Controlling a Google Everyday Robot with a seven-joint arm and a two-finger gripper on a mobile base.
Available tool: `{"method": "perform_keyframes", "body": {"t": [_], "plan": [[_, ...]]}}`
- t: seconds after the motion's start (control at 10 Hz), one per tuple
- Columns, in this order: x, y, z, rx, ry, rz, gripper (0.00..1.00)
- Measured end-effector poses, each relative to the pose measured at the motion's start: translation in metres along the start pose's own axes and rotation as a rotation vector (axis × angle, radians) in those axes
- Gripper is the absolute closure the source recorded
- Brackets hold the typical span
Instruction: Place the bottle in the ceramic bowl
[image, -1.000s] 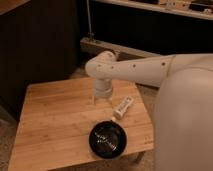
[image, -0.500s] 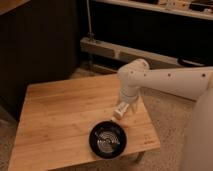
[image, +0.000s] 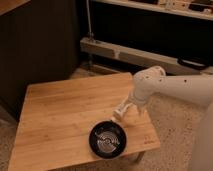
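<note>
The ceramic bowl (image: 107, 140) is glossy black, with silvery-white concentric rings at its centre. The bottle (image: 120, 111) is white. The gripper (image: 130, 106), just beside the bottle over the table's right part, is off-white like the arm (image: 170, 90). The wooden table (image: 60, 115) is warm honey-coloured with fine lengthwise stripes. The floor (image: 175, 137) is speckled beige.

The ceramic bowl (image: 107, 141) is set on the wooden table (image: 55, 115), close to the front edge and toward the right side. The bottle (image: 120, 111) is found just behind the bowl, near the table's right edge, lying on a slant. The gripper (image: 131, 104) is held right at the bottle's far right end, and the arm (image: 170, 90) is stretched in from the right. A low ledge (image: 120, 52) is seen behind the table.
</note>
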Motion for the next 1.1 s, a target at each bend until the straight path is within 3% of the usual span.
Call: {"method": "perform_keyframes", "body": {"t": [0.3,0.8,1.1], "plan": [[0.000,0.001,0.002,-0.004,0.008,-0.004,0.35],[0.004,0.042,0.028,-0.075,0.107,-0.091,0.35],[0.006,0.055,0.048,-0.052,0.124,-0.132,0.35]]}}
